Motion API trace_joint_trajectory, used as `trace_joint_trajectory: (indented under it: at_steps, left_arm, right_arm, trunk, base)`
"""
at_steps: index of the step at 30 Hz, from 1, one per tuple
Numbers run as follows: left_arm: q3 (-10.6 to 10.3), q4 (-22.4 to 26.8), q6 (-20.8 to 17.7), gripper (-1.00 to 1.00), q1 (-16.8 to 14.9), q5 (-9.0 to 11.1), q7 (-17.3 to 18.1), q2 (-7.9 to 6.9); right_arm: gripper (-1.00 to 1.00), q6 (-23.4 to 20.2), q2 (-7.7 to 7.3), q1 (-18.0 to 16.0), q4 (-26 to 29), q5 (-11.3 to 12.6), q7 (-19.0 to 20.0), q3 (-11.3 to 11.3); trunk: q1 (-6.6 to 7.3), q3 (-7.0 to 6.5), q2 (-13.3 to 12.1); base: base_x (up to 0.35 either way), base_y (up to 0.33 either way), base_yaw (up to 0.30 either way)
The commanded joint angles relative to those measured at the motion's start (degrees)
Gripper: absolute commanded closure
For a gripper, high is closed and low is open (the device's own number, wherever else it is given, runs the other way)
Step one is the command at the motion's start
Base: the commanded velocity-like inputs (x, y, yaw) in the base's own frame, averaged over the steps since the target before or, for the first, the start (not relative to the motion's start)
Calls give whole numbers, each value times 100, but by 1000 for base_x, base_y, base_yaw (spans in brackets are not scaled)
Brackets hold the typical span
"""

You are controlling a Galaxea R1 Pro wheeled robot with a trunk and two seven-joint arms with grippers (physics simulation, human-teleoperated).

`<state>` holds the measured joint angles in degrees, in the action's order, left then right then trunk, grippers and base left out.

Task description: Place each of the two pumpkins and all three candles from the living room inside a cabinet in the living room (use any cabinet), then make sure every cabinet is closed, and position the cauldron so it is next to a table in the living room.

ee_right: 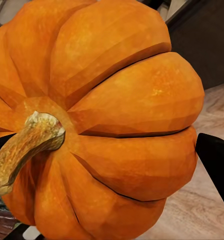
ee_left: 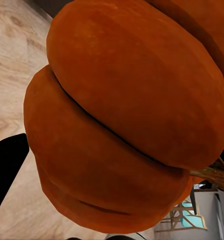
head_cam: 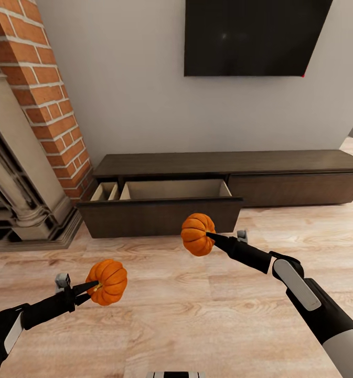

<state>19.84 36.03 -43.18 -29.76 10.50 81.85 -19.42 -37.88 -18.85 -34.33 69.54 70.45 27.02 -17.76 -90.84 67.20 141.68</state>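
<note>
Holding two pumpkins above the wood floor [head_cam: 160, 310], one per arm: my left gripper [head_cam: 90, 289] has its jaws pinched on the left pumpkin [head_cam: 108, 282], my right gripper [head_cam: 212, 237] has its jaws pinched on the right pumpkin [head_cam: 196, 234]. Ahead, the low brown cabinet [head_cam: 297, 181] has its left drawer [head_cam: 160, 218] pulled open, pale inside. No writing is readable anywhere

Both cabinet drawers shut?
No. The cabinet's left drawer stands pulled out, its beige interior exposed; the right front sits flush.
</note>
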Motion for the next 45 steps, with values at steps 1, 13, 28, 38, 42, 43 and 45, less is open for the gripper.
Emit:
trace_joint_trajectory:
  at_steps: [1,13,28,38,42,43,45]
  left_arm:
    - [3,0,-52,100,-3,-1,9,0]
    - [3,0,-51,100,-2,-12,7,1]
    - [3,0,-50,100,-3,-21,3,8]
    - [-6,0,-50,100,-4,-13,5,0]
    - [-6,0,-50,100,-3,-13,2,0]
    - [-6,0,-50,100,-4,-13,2,0]
    - [-6,0,-50,100,-3,-12,3,0]
  right_arm:
    - [100,-18,-4,-4,-1,26,0,-8]
    - [100,-18,-6,-4,-5,19,-20,-9]
    - [100,58,-1,-4,-45,25,53,-9]
    - [100,63,2,5,-53,16,57,-17]
    - [100,62,2,5,-54,43,30,-11]
    - [100,62,2,5,-54,51,28,-10]
    - [100,52,3,5,-48,43,2,-9]
  trunk:
    - [24,-4,-40]
    - [287,-107,-521]
    - [617,-281,-1122]
    - [836,-460,-1524]
    - [924,-532,-1684]
    - [946,-550,-1724]
    - [990,-585,-1804]
  base:
    - [0,0,0]
    - [0,0,0]
    - [0,0,0]
    - [0,0,0]
    - [0,0,0]
    - [0,0,0]
    - [0,0,0]
